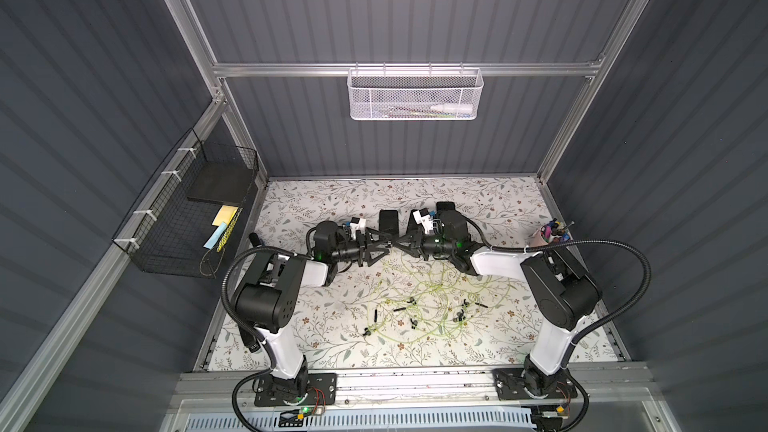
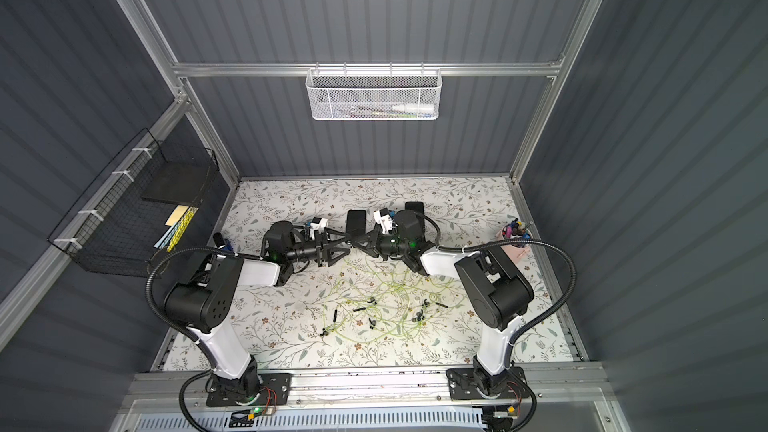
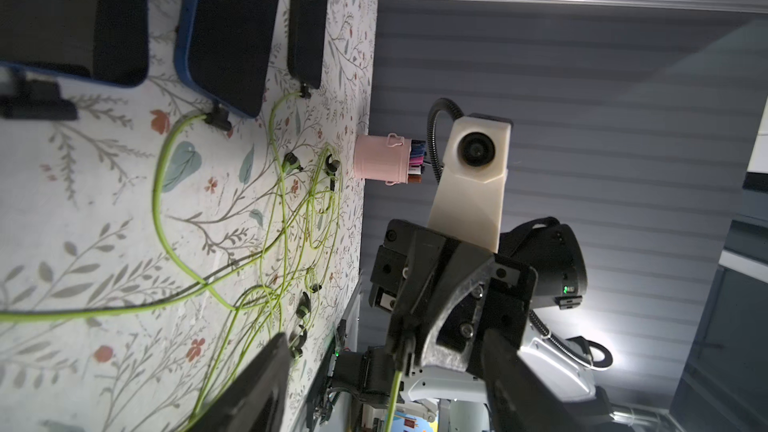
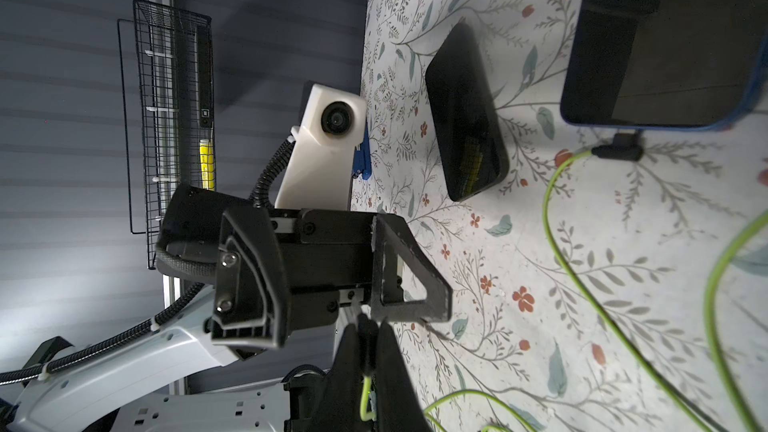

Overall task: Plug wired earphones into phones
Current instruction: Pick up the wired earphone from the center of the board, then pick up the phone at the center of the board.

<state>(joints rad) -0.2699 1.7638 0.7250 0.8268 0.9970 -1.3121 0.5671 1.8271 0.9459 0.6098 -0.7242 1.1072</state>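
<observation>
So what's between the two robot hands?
An earphone plug, pinched in the shut right gripper, with its green cable trailing from it. The open left gripper faces it. The right wrist view shows this best.

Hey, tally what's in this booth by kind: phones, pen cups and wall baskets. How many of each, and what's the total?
Flat black smartphones: 4
Pink pen cup: 1
Wall baskets, white mesh basket and black wire basket: 2
Total: 7
</observation>
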